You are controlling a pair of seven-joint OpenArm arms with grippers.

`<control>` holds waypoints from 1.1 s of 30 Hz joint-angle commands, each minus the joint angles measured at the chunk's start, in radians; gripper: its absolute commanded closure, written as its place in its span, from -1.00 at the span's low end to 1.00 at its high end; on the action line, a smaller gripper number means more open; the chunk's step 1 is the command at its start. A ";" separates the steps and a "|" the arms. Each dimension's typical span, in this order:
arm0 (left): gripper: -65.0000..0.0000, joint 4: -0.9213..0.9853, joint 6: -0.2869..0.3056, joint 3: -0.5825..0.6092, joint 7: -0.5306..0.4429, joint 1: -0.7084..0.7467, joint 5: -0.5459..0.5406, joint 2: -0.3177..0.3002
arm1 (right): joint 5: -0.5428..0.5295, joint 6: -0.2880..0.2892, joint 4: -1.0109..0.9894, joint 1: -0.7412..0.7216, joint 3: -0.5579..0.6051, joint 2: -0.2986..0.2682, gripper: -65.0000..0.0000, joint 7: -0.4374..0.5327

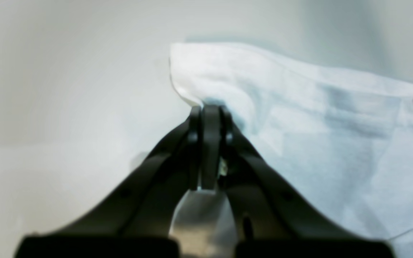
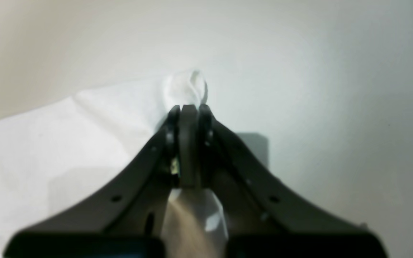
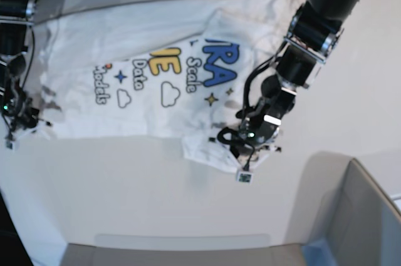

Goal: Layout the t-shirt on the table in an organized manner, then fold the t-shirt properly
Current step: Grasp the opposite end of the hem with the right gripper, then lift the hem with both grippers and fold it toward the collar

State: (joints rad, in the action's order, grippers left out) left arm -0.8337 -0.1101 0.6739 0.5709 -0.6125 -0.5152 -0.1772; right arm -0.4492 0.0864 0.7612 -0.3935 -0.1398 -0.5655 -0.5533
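Both grippers are clenched on cloth: left gripper (image 1: 210, 107) and right gripper (image 2: 189, 106) each pinch a t-shirt (image 3: 144, 78) edge (opposite ends), its long axis running between them across the worktop (image 3: 156, 197).

Bare counter (image 3: 156, 184) is lying open along the near edge and right side, while the t-shirt (image 3: 144, 40) is covering the far stretch and a grey box (image 3: 357, 216) is blocking the near right corner.

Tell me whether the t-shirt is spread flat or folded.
Partly folded: the white printed cloth t-shirt has one side lapped over, cutting its lettering off; the rest lies spread.
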 commanded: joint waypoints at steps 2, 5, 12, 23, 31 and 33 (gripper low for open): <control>1.00 -0.002 0.003 -0.001 0.056 -0.007 -0.007 0.000 | -0.003 0.011 -0.001 0.000 0.004 -0.014 1.00 -0.054; 1.00 -0.097 0.003 -0.001 0.056 -0.007 -0.007 -0.006 | -0.003 -0.004 0.063 0.034 -0.027 -0.021 1.00 -0.054; 1.00 -0.372 0.002 -0.164 0.162 0.064 -0.007 -0.041 | -0.003 -0.038 0.258 0.150 -0.163 -0.015 1.00 -0.061; 1.00 -0.484 0.003 -0.233 0.260 0.095 -0.003 -0.049 | -0.004 -0.038 0.370 0.230 -0.192 -0.006 1.00 -0.061; 1.00 -0.700 0.003 -0.237 0.364 0.139 -0.007 -0.075 | -0.007 -0.038 0.396 0.255 -0.232 -0.004 1.00 -0.080; 1.00 -0.726 0.003 -0.274 0.378 0.167 -0.007 -0.080 | -0.007 -0.033 0.459 0.270 -0.271 -0.001 1.00 -0.123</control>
State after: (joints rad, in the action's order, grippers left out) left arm -1.5429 -0.1032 0.4152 0.9672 -0.4294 -0.5282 -0.2481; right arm -0.4461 0.0456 1.1954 -0.0990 -0.4007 -0.5404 -0.7025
